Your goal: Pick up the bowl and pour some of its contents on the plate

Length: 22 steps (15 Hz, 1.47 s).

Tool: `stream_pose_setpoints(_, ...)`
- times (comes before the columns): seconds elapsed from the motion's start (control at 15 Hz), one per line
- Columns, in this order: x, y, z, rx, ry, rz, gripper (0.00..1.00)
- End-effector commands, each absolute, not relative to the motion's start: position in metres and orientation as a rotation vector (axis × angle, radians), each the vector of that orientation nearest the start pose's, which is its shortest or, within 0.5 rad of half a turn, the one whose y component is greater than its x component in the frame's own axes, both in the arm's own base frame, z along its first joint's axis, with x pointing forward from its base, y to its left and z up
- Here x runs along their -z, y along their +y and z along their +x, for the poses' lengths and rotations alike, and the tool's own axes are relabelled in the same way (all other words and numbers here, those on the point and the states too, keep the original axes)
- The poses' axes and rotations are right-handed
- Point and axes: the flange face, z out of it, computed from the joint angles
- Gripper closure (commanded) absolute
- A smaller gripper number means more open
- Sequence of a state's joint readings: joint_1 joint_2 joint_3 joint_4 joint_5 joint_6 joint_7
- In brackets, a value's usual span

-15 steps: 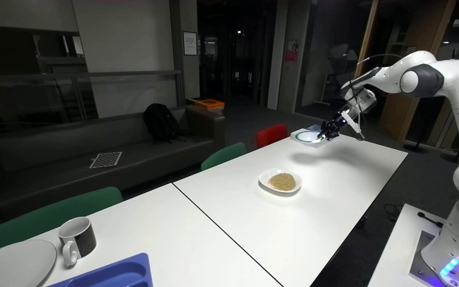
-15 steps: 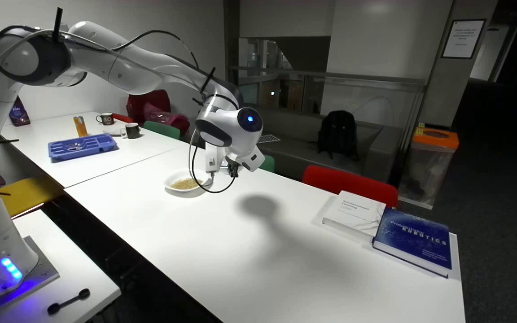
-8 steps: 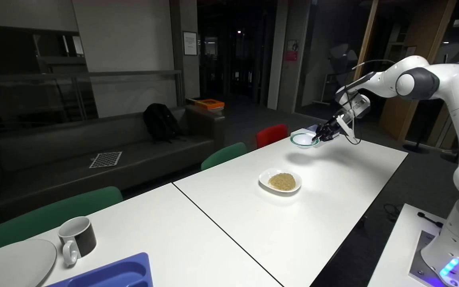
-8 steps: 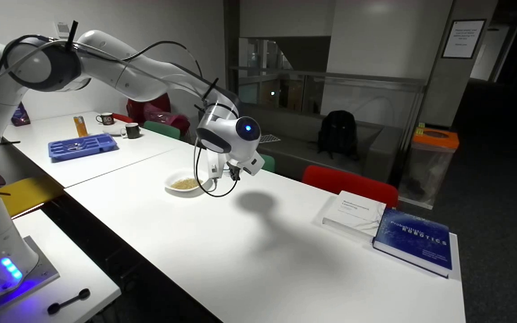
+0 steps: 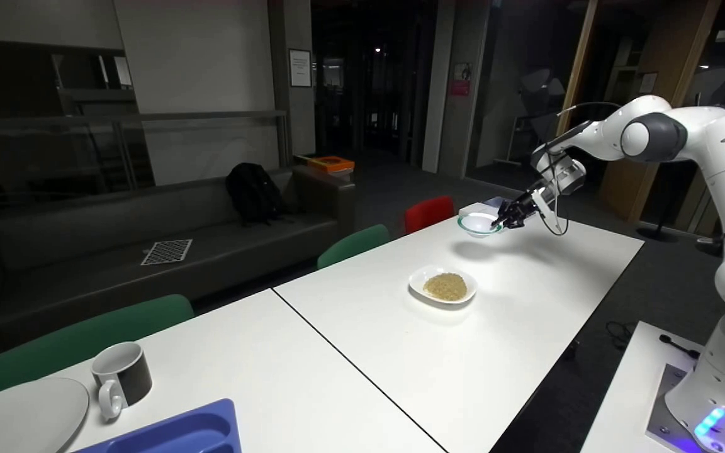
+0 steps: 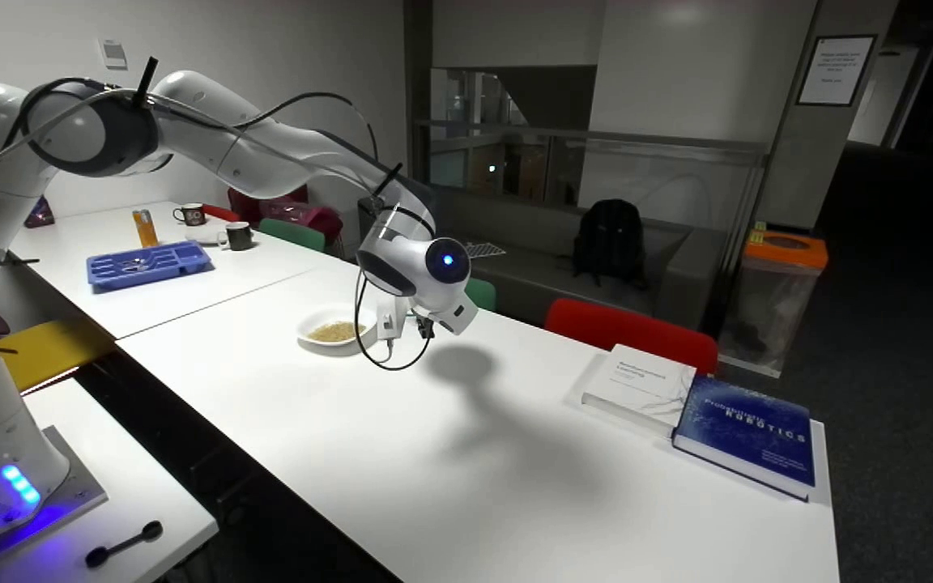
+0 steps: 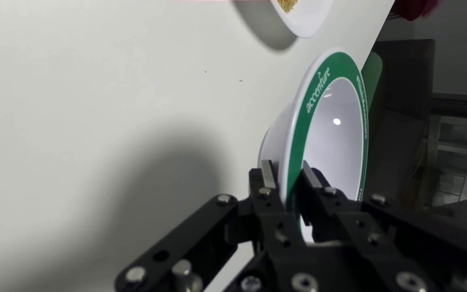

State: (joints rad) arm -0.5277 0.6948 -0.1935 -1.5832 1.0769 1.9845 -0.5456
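The bowl (image 5: 477, 223), white with a green rim, hangs above the far part of the table in an exterior view. My gripper (image 7: 287, 172) is shut on its rim in the wrist view, one finger inside the bowl and one outside. The part of its inside that shows is bare white. Lower on the table sits the plate (image 5: 418, 283), a white dish with raised edges, with the tan contents (image 5: 447, 287) heaped on it. The wrist view shows only a corner of the plate (image 7: 310, 20). In an exterior view the wrist hides most of the bowl.
A white book (image 6: 636, 385) and a blue book (image 6: 746, 429) lie at one table end. Toward the opposite end are a blue tray (image 6: 146, 265), a dark mug (image 5: 129, 377) and a large pale platter (image 5: 22, 415). A red chair (image 6: 628, 332) stands along the far edge.
The arm has lowered, and the bowl has come down a little and shifted slightly toward the plate. The plate and its heap have stayed put.
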Motion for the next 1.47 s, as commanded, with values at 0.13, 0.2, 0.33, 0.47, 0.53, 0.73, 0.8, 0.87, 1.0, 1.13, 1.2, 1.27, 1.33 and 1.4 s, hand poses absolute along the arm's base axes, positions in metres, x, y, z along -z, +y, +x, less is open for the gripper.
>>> stream_pose_setpoints(0.13, -0.212, -0.4, 0.569, 0.362, 0.838, -2.181, 0.96)
stream_pose_setpoints(0.2, -0.207, -0.4, 0.57, 0.355, 0.842, -2.182, 0.96)
stream_pose_setpoints(0.33, -0.198, -0.402, 0.571, 0.342, 0.847, -2.178, 0.96)
stream_pose_setpoints(0.47, -0.187, -0.403, 0.573, 0.326, 0.853, -2.175, 0.96)
stream_pose_setpoints(0.53, -0.183, -0.403, 0.573, 0.319, 0.857, -2.174, 0.96)
stream_pose_setpoints(0.73, -0.172, -0.404, 0.576, 0.306, 0.861, -2.178, 0.96)
stream_pose_setpoints(0.8, -0.169, -0.404, 0.576, 0.304, 0.86, -2.179, 0.96)
stream_pose_setpoints(0.87, -0.166, -0.399, 0.571, 0.27, 0.86, -2.199, 0.96)
stream_pose_setpoints(1.0, -0.16, -0.398, 0.57, 0.257, 0.862, -2.201, 0.82)
stream_pose_setpoints(1.13, -0.159, -0.398, 0.57, 0.256, 0.862, -2.201, 0.82)
stream_pose_setpoints(1.2, -0.159, -0.398, 0.57, 0.255, 0.862, -2.201, 0.82)
stream_pose_setpoints(1.27, -0.159, -0.398, 0.57, 0.255, 0.862, -2.201, 0.82)
stream_pose_setpoints(1.33, -0.163, -0.399, 0.57, 0.267, 0.868, -2.202, 0.96)
stream_pose_setpoints(1.4, -0.166, -0.399, 0.571, 0.267, 0.865, -2.201, 0.96)
